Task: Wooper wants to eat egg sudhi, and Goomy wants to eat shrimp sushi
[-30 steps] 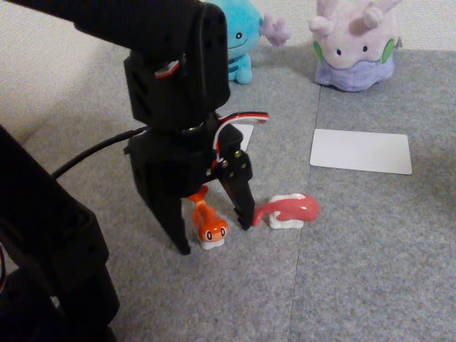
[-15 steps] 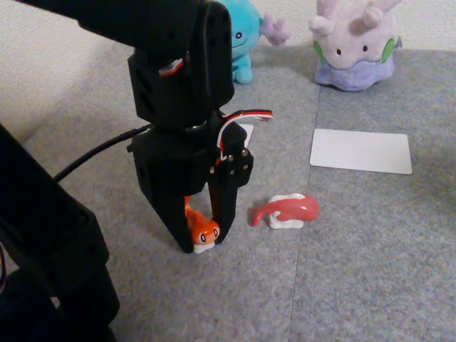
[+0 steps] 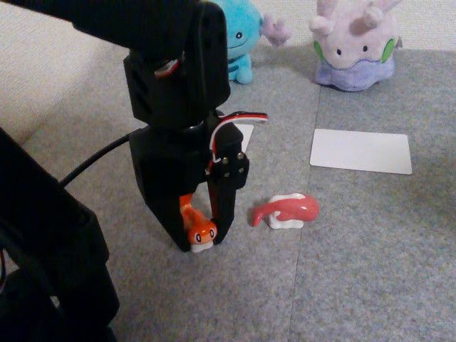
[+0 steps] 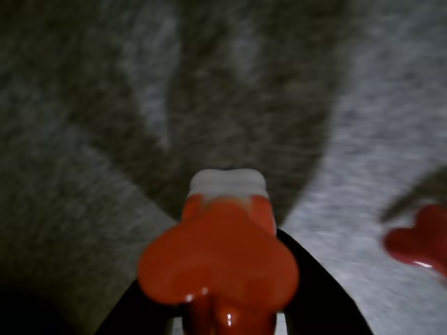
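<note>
shrimp sushi (image 3: 199, 232) — pinched inside hand (image 3: 203, 240)

Your fixed view looks down across the carpet (image 3: 370, 271) from the arm's side; your wrist view hovers close above it (both catch the shrimp sushi (image 3: 197, 231)).

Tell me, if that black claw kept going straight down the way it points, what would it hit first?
Probably the grey carpet. The gripper points nearly straight down, shut on the shrimp sushi, whose white base looks on or just above the floor; the exact gap is unclear.
</note>
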